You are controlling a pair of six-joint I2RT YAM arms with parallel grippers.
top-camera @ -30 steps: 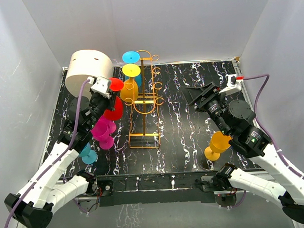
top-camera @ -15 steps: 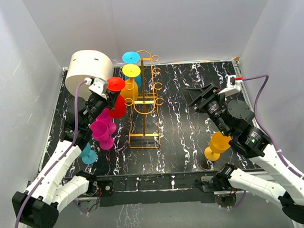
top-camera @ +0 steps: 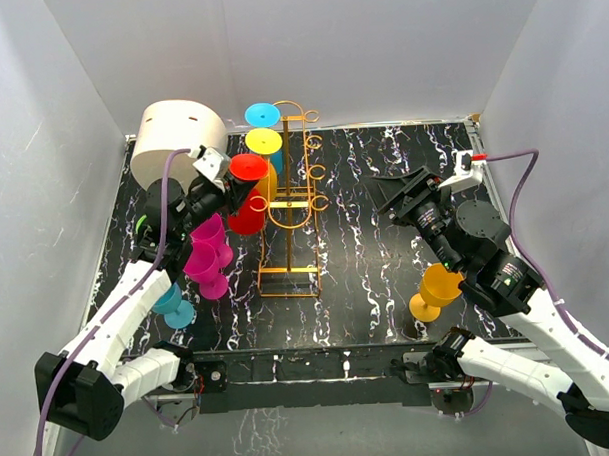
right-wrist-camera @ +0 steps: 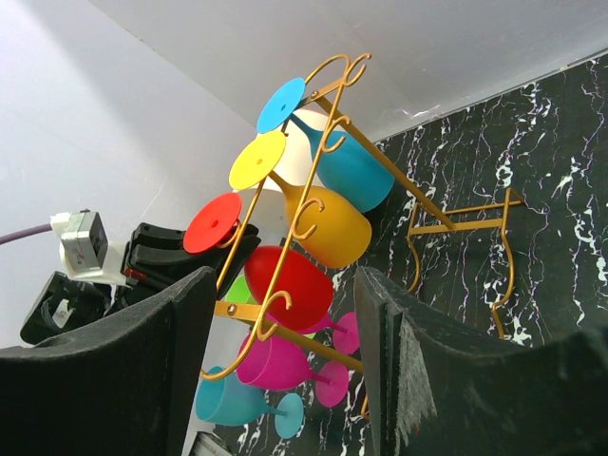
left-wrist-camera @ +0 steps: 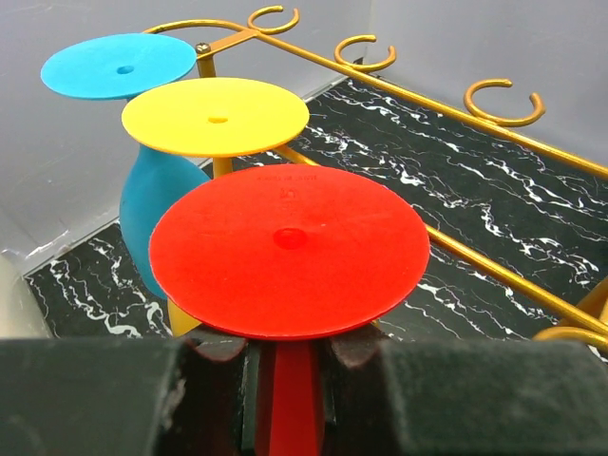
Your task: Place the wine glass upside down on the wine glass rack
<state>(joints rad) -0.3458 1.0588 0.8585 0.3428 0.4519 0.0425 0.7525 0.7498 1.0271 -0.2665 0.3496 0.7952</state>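
1. One red wine glass (left-wrist-camera: 288, 249) is upside down, foot uppermost, at the left side of the single wine glass rack (top-camera: 288, 201). The left fingers (left-wrist-camera: 214, 366) pinch its stem.
2. Two glasses hang on the rack: one blue glass (left-wrist-camera: 119, 65) and one yellow glass (left-wrist-camera: 216, 116).
3. The right fingers (right-wrist-camera: 104, 380) are spread and hold nothing.
4. On the worktop (top-camera: 386, 255): two magenta glasses (top-camera: 201, 260), one teal glass (top-camera: 174, 308), one orange glass (top-camera: 435, 286), one cream container (top-camera: 171, 138).

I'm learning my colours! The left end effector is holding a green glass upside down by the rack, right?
Not quite. The glass in the left end effector is red, not green. The rest is right: it is held upside down by the rack. The left wrist view shows this.
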